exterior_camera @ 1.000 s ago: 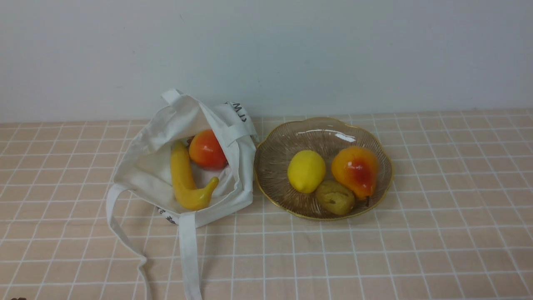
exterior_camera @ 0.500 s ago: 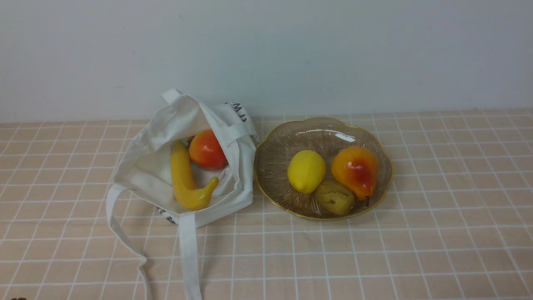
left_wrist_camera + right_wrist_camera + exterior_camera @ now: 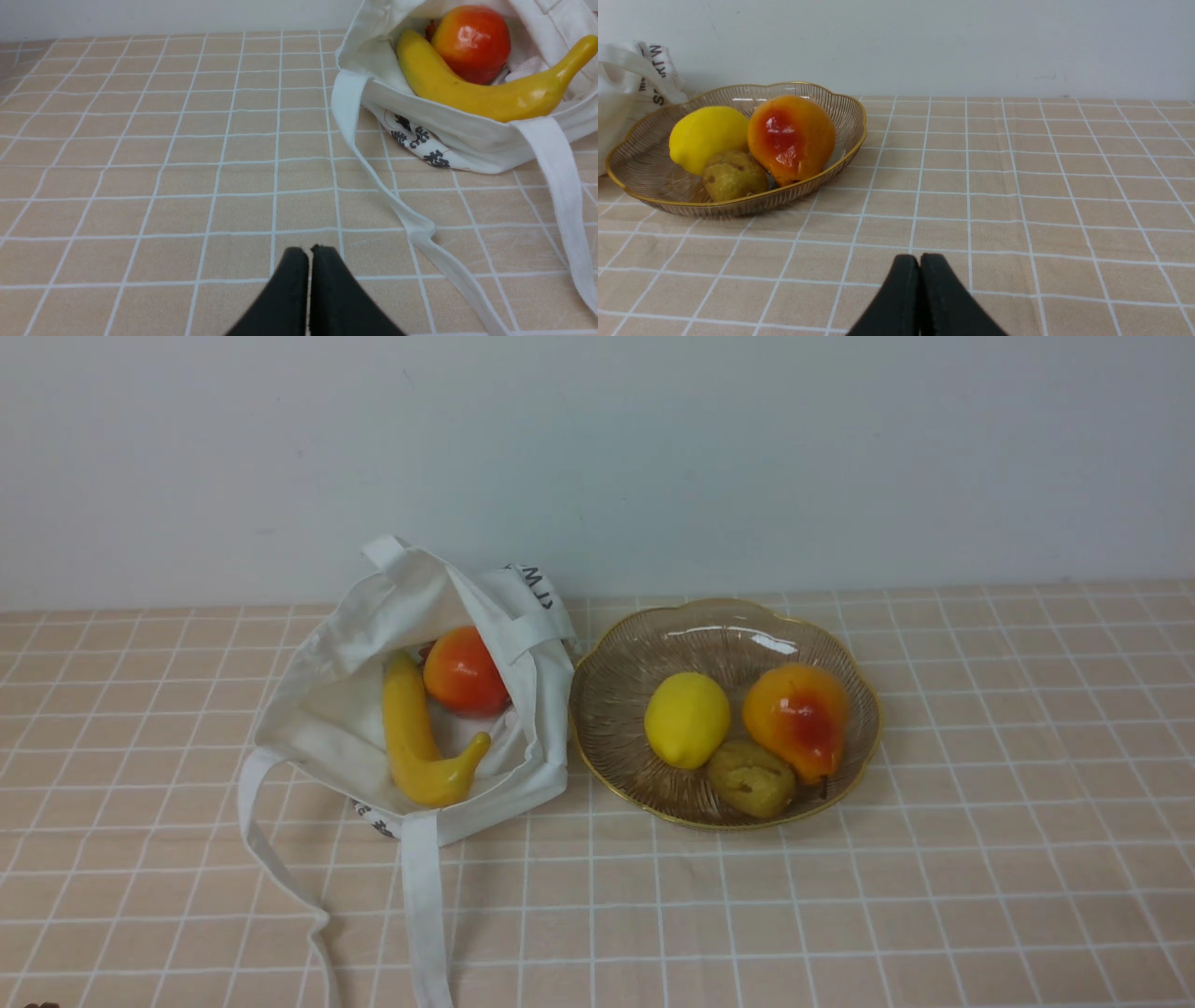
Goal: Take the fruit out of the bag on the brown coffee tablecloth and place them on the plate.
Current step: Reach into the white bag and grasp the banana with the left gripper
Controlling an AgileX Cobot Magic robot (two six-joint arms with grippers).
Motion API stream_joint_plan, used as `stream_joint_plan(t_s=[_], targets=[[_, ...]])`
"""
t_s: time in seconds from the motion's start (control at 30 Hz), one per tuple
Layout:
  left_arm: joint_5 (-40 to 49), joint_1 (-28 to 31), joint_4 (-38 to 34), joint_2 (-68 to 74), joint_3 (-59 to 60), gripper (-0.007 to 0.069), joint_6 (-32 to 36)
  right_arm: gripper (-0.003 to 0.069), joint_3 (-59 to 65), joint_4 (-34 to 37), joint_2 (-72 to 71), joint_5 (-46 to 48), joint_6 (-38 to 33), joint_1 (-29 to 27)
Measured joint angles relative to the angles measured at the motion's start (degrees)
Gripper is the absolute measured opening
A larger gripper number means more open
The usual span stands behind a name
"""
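Observation:
A white cloth bag [image 3: 327, 709] lies open on the brown coffee tablecloth [image 3: 840, 896], left of centre. Inside it rest a yellow banana [image 3: 411, 747] and a round red-orange fruit [image 3: 464, 672]; both show again in the left wrist view, banana [image 3: 467, 88] and red fruit [image 3: 472, 42]. The amber glass plate [image 3: 653, 635] sits just right of the bag. My left gripper [image 3: 309, 249] is shut and empty, low over the cloth, well short of the bag [image 3: 467, 135]. My right gripper [image 3: 920, 258] is shut too, holding nothing, on the near side of the plate [image 3: 644, 186].
On the plate lie a yellow lemon [image 3: 687, 719], an orange-red pear [image 3: 798, 717] and a small brownish fruit [image 3: 752, 777]. The bag's long straps [image 3: 425, 915] trail toward the front edge. A pale wall [image 3: 653, 457] stands right behind the table.

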Motion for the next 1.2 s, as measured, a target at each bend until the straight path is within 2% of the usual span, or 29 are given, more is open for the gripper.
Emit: stream_joint_plan(t_s=[0.33, 0.47, 0.53, 0.6, 0.63, 0.7, 0.73, 0.8, 0.93, 0.97, 1.0, 1.13, 1.2], targets=[[0.0, 0.0, -0.1, 0.0, 0.0, -0.0008, -0.1, -0.0015, 0.0, -0.1, 0.0, 0.0, 0.0, 0.0], [0.0, 0.0, -6.3, 0.0, 0.0, -0.0008, -3.2, -0.0015, 0.0, -0.1, 0.0, 0.0, 0.0, 0.0], [0.0, 0.0, -20.9, 0.0, 0.1, -0.0008, -10.2, -0.0015, 0.0, -0.1, 0.0, 0.0, 0.0, 0.0], [0.0, 0.0, -32.1, 0.0, 0.2, -0.0008, -15.4, -0.0015, 0.0, -0.1, 0.0, 0.0, 0.0, 0.0], [0.0, 0.0, -32.1, 0.0, 0.2, -0.0008, -15.8, -0.0015, 0.0, -0.1, 0.0, 0.0, 0.0, 0.0], [-0.2, 0.0, -44.3, 0.0, 0.2, -0.0008, -19.1, -0.0015, 0.0, -0.1, 0.0, 0.0, 0.0, 0.0], [-0.5, 0.0, -48.2, 0.0, 0.2, -0.0008, -19.3, -0.0015, 0.0, -0.1, 0.0, 0.0, 0.0, 0.0], [-1.1, 0.0, -51.3, 0.0, 0.2, -0.0008, -19.1, -0.0015, 0.0, -0.1, 0.0, 0.0, 0.0, 0.0], [-1.7, 0.0, -55.6, 0.0, 0.1, -0.0008, -15.4, -0.0015, 0.0, -0.1, 0.0, 0.0, 0.0, 0.0], [0.7, 0.0, -56.7, 0.0, -1.5, -0.0008, -9.5, -0.0015, 0.0, -0.1, 0.0, 0.0, 0.0, 0.0], [1.1, 0.0, -56.8, 0.0, -1.8, -0.0008, -9.5, -0.0015, 0.0, -0.1, 0.0, 0.0, 0.0, 0.0], [4.9, 0.0, -57.5, 2.3, -10.8, -0.0008, 2.8, -0.0015, 0.0, -0.1, 0.0, 0.0, 0.0, 0.0], [7.0, 0.0, -55.9, 9.8, -17.4, -0.0008, 7.9, -0.0015, 0.0, -0.1, 0.0, 0.0, 0.0, 0.0]])
